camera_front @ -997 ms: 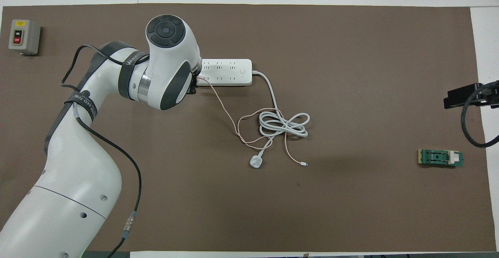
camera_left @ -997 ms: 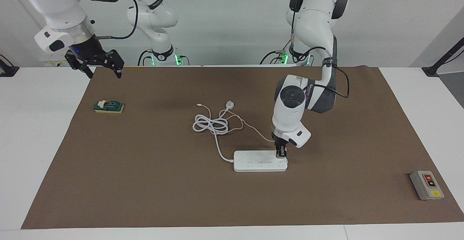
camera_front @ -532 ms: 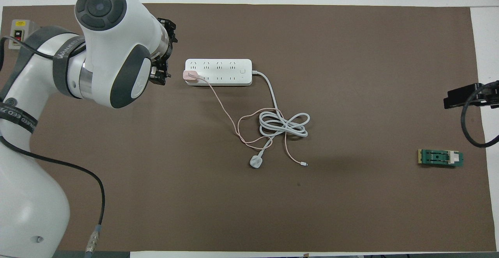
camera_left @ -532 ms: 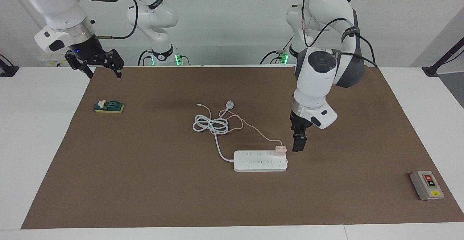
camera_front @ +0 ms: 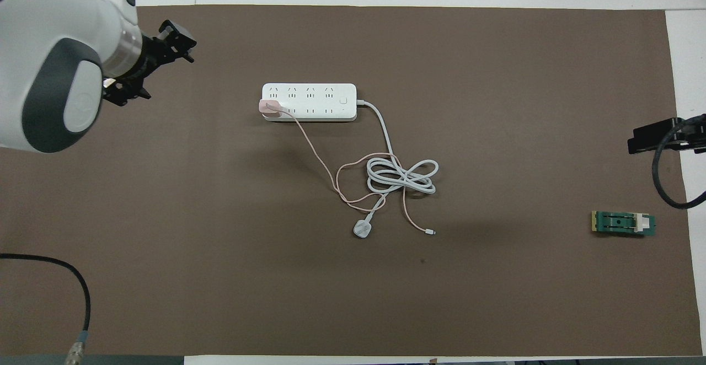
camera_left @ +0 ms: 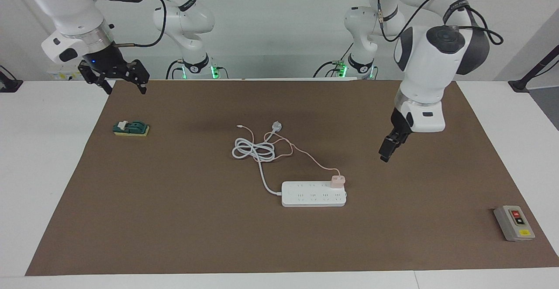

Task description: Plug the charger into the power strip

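The pale pink charger [camera_left: 337,180] [camera_front: 268,107] stands upright in a socket of the white power strip [camera_left: 312,196] [camera_front: 317,100], at the strip's end toward the left arm and in its row nearer the robots. Its thin pink cable [camera_front: 321,162] trails back toward the robots. My left gripper [camera_left: 388,150] [camera_front: 160,67] hangs open and empty above the brown mat, well clear of the strip toward the left arm's end. My right gripper [camera_left: 125,88] [camera_front: 656,136] waits open and empty above the mat's edge at the right arm's end.
The strip's thick white cord lies coiled [camera_left: 253,149] [camera_front: 402,175] nearer the robots and ends in a round white plug [camera_left: 276,126] [camera_front: 362,229]. A green and yellow block [camera_left: 131,128] [camera_front: 623,224] lies under the right gripper's area. A grey button box [camera_left: 514,222] sits at the left arm's end.
My left gripper has let go of the charger, which stays in the strip, and has risen and swung away toward the left arm's end. The right arm has not moved.
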